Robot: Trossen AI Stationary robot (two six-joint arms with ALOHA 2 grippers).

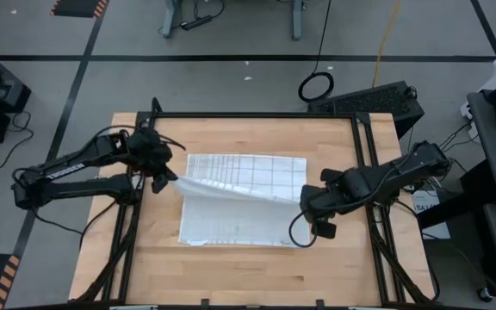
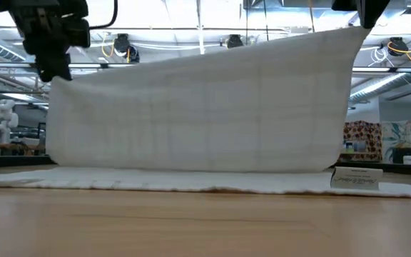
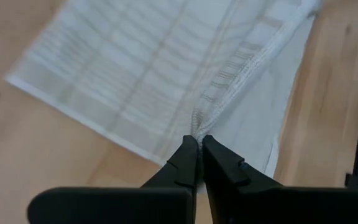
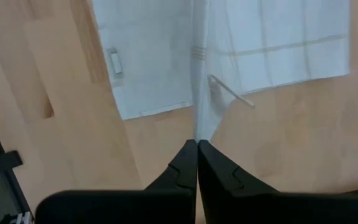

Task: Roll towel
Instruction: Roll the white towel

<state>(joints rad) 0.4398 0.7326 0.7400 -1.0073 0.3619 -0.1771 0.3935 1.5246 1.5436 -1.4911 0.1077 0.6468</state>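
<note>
- Towel [image 1: 244, 200] spread across the middle of the wooden table [image 1: 231, 275], one long edge lifted off the surface and hanging between both arms.
- Left gripper [image 1: 164, 176] clenched on the raised edge's left corner, fingers [image 3: 185, 163] pressed together with cloth pinched between them.
- Right gripper [image 1: 306, 200] clenched on the opposite corner of the same edge, fingers [image 4: 188, 163] closed on a thin fold of fabric.
- From table height, lifted part of the towel [image 2: 198, 107] hanging as a wide sheet, higher at the right end than the left, lower part lying flat on the wood.
- Small label tag [image 2: 357, 178] standing at the flat edge, near the right end.
- Grey grid-check lines showing on the far half in the overhead view, plainer white face on the near half.
</note>
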